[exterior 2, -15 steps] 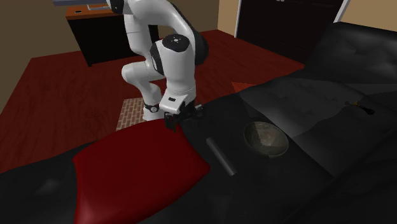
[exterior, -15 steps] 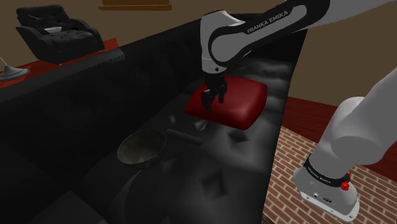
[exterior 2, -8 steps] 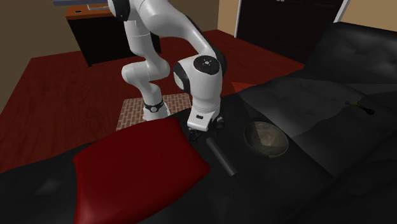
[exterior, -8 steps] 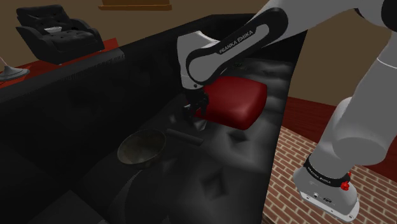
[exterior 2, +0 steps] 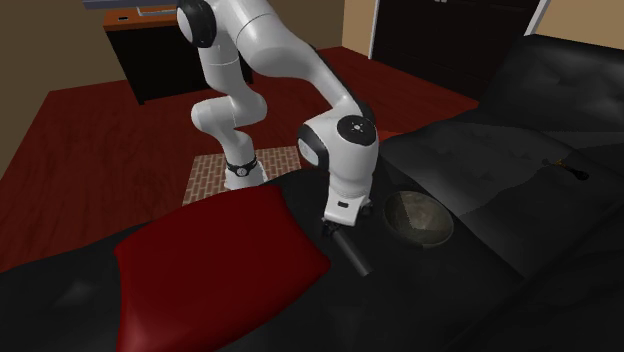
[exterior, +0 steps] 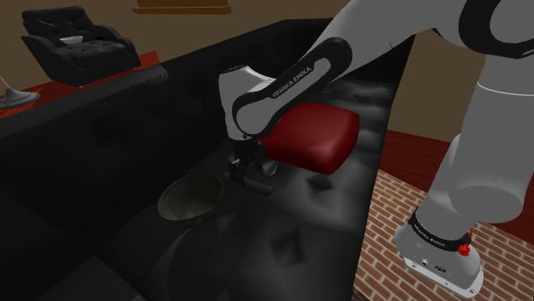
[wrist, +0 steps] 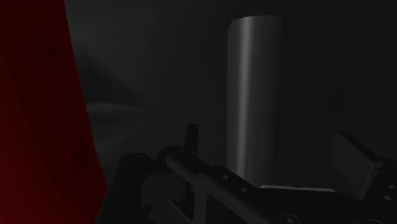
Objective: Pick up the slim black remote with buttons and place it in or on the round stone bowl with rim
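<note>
Remote (exterior 2: 354,254) on sofa (exterior 2: 480,290), near bowl (exterior 2: 415,222), outside it.

The slim black remote (exterior 2: 352,250) lies flat on the dark sofa (exterior 2: 480,290) seat. Near it, not touching, the round, rimmed, grey-mottled bowl (exterior 2: 418,217) sits upright.

The remote (exterior 2: 355,256) was black, the bowl (exterior 2: 420,220) grey and speckled, the cushion (exterior 2: 215,265) red, the sofa (exterior 2: 500,295) black, the arm (exterior 2: 250,50) white.

White arm (exterior: 479,171), dark joints (exterior: 495,20), FRANKA EMIKA lettering (exterior: 295,79)
</note>
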### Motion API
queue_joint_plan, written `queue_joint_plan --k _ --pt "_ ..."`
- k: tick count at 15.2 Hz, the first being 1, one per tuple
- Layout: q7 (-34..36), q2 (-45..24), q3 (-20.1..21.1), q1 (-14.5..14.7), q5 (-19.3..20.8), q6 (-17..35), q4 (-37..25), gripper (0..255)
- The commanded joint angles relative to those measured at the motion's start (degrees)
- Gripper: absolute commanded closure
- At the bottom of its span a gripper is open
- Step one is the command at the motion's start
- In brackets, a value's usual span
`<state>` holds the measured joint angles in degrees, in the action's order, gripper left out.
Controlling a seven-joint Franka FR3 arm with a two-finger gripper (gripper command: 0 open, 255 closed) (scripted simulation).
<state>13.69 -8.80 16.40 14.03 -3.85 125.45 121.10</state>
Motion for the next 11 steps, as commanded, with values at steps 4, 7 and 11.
queue_joint_plan --k 4,7,11 --pt "0.2 -1.9 0.0 0.2 0.5 3.4 1.5 0" --pt "0.2 -1.9 0.0 0.2 0.5 3.4 1.5 0" --pt "0.2 -1.9 0.0 0.2 0.5 3.3 1.5 0"
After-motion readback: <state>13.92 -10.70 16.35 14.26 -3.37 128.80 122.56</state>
